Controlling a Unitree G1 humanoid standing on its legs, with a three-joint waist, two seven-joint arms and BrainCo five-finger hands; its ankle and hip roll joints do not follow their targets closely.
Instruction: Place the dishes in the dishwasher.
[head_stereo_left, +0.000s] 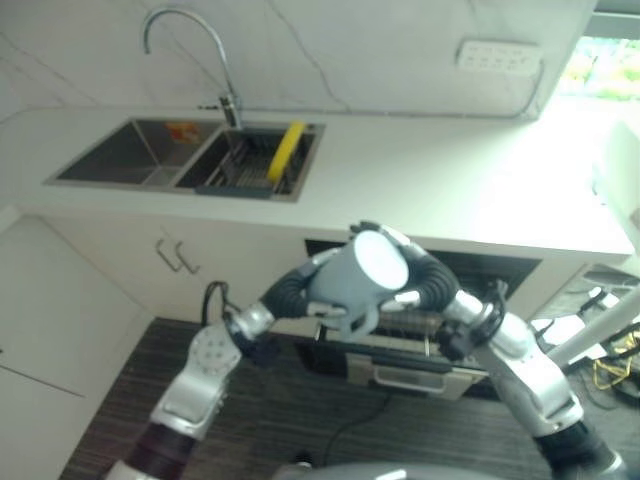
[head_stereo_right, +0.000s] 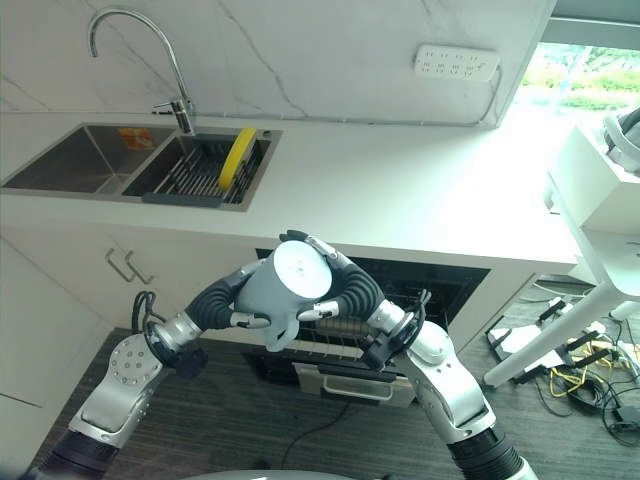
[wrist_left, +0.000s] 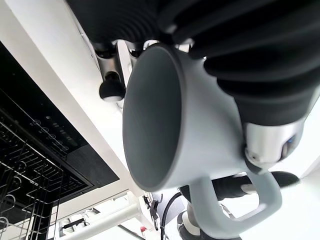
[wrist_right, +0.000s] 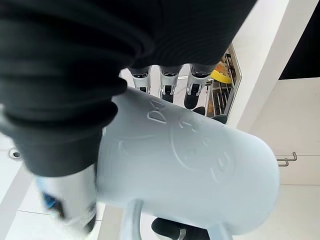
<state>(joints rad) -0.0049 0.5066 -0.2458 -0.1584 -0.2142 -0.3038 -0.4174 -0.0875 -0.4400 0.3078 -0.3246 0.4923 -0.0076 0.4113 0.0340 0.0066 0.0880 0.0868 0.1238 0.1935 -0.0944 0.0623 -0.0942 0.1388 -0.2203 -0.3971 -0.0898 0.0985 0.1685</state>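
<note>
Right eye view showed both hands meeting on a grey mug (head_stereo_right: 285, 285), held in the air above the pulled-out dishwasher rack (head_stereo_right: 335, 345). The left hand (head_stereo_right: 232, 295) gripped the mug's side from the robot's left, and the right hand (head_stereo_right: 345, 290) was around it from the right, fingers still spread and just starting to close. The mug's base faced up toward the head camera, its handle pointing down; the left wrist view looked into its open mouth (wrist_left: 152, 117). The dishwasher (head_stereo_right: 440, 285) stood open under the white counter (head_stereo_right: 400, 190). A yellow plate (head_stereo_right: 236, 157) stood on edge in the sink's drying rack (head_stereo_right: 190, 170). By these pictures the mug was not yet racked, and the plate remained to be moved.
</note>
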